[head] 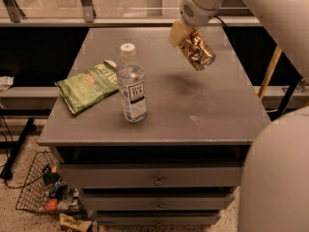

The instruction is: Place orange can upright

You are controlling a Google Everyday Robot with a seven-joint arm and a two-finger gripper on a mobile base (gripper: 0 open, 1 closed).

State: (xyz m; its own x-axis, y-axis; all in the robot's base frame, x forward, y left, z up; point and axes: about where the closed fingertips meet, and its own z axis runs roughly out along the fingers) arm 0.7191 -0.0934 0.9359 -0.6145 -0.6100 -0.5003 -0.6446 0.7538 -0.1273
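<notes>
The tool (pixel 185 36) is clamped on the orange can (pixel 198 53), holding it tilted in the air above the desk (pixel 203 110). A capped water bottle (pixel 132 88) stands upright beside a flat green chip bag (pixel 87 86).

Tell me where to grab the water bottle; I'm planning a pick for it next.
Grip the water bottle around its straight labelled body, coming in level from the side away from the chip bag, which lies close beside it. It stands upright. The gripper hangs farther back, holding the orange can.

Clear bottle (pixel 132 88) stands beside green chip bag (pixel 87 86) on grey table (pixel 203 115).
</notes>
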